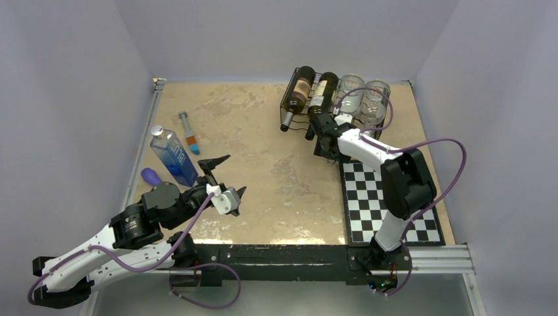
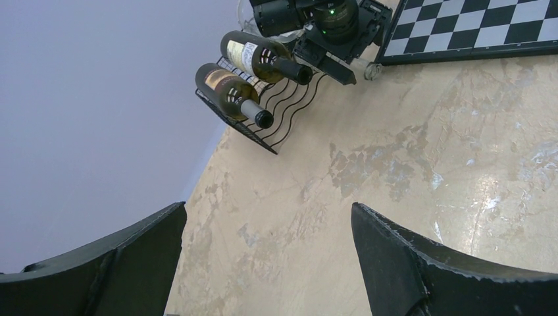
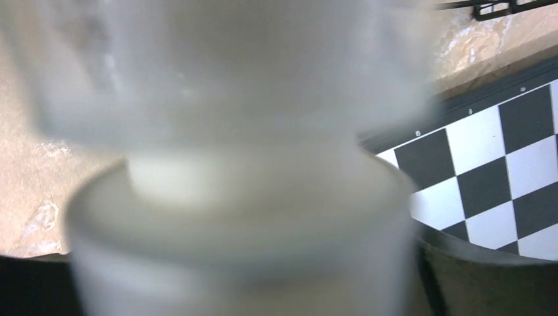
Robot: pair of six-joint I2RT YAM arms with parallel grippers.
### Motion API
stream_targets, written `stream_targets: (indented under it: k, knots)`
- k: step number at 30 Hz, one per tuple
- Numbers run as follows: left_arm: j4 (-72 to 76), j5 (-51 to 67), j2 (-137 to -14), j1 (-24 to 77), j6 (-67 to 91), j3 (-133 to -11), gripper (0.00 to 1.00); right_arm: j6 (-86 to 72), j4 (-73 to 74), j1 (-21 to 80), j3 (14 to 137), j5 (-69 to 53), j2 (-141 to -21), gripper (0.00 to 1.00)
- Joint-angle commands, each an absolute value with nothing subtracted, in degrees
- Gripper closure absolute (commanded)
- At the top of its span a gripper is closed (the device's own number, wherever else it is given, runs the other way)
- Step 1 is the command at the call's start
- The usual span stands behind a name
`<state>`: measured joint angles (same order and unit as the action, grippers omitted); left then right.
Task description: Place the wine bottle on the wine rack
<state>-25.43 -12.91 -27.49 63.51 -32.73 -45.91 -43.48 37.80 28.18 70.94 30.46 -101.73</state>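
Right wrist view was filled by a blurred, pale neck between my right claw's (image 1: 324,135) dark fingers (image 3: 460,276). I could not tell through the blur whether the pads pressed on it. That neck belonged to the wine bottle (image 1: 349,95), clear glass with a pale, thick-lipped mouth. It lay on its side in the third trough of the wine rack (image 2: 289,112), at the far right of the table (image 1: 263,131). Its long axis ran from the far wall toward the near edge, slanted a little, with the base away from me and the neck toward my claw.

I counted four bottles on the black wavy wire: two dark bottles (image 1: 299,89) with labels on the left and two clear ones on the right, all lying the same way. One chessboard (image 1: 388,197) lay just nearer than the rack. My left claw (image 1: 229,176) hung well apart, jaws spread wide around nothing, beside one blue bottle (image 1: 174,155).
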Motion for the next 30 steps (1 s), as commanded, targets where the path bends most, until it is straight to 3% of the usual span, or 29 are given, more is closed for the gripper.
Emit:
stream_targets:
  k: [1,11,14,17,22,30]
  knots:
    - [-24.5,-13.8,-27.4,63.6,-32.9,-48.3,0.01,-42.5,34.6,27.6,69.3,30.8,-93.4,0.18]
    - [-23.1,-15.0,-26.3,63.6,-32.4,-48.1,0.01,-41.0,40.5,31.1,69.1,29.3,-79.9,0.10]
    - [-21.1,-20.4,-26.3,63.5,-27.2,-49.4,0.01,-39.5,41.1,32.7,69.4,27.4,-75.7,0.10]
    - [-21.2,-33.4,-29.2,63.5,-18.8,-54.6,0.01,-35.5,38.3,35.0,69.8,24.2,-72.1,0.10]
    - [-29.8,-52.9,-37.2,62.7,-13.2,-63.0,0.01,-33.1,36.7,37.4,72.9,20.7,-70.0,0.11]
    - [-52.8,-50.0,-44.6,48.3,6.1,-77.6,0.01,-34.9,37.7,37.8,74.3,18.7,-70.0,0.12]
